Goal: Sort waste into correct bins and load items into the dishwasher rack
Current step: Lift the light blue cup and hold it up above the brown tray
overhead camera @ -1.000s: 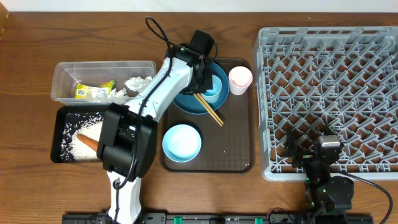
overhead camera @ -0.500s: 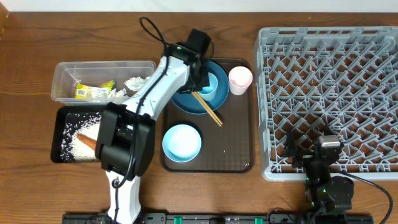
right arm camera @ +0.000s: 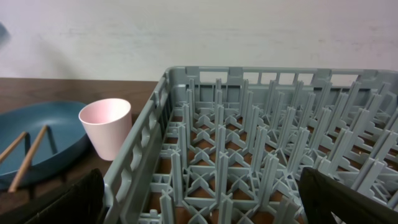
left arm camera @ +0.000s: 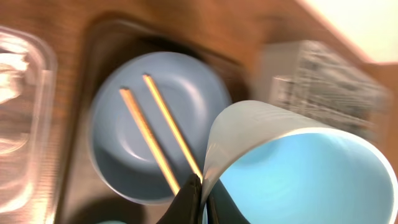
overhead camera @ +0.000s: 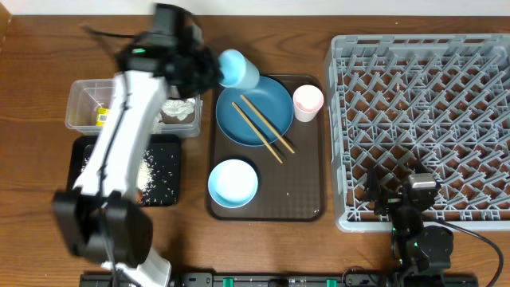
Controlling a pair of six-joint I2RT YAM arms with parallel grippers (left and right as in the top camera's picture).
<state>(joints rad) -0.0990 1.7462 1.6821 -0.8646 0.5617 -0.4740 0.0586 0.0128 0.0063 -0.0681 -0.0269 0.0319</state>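
Beside the dark-blue plate (overhead camera: 271,100), left jaws grip the light-blue cup (overhead camera: 239,70).

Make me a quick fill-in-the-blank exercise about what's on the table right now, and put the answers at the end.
1. The light-blue cup is gripped by its rim in the ____ arm's end effector.
2. On the dark-blue plate lie ____ wooden chopsticks.
3. The right end effector, at the near edge of the grey dishwasher rack, stands ____ and holds nothing.

Missing words: left; two; open.
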